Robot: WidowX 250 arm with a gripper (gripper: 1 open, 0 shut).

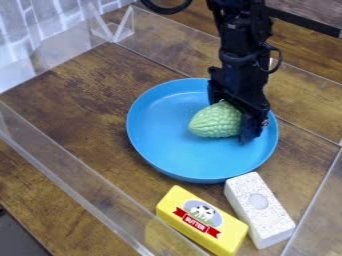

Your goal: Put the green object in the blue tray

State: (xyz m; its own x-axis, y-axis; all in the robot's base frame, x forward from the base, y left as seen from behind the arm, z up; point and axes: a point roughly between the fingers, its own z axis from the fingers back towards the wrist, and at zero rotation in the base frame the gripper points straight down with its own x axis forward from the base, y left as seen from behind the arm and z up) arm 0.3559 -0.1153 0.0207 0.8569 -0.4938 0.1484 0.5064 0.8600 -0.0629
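Observation:
The pale green, bumpy green object point(209, 122) lies inside the blue tray point(150, 138), right of the tray's middle. My gripper point(237, 119) points straight down over the object's right side. Its black fingers point(251, 128) stand wide apart, one on each side of the lump and low in the tray. The jaws are gripping it. The fingers hide the right end of the green object.
A yellow box point(201, 218) and a white rectangular block point(259, 207) lie in front of the tray near the front edge. Clear plastic walls point(54, 170) border the wooden table on the left and front.

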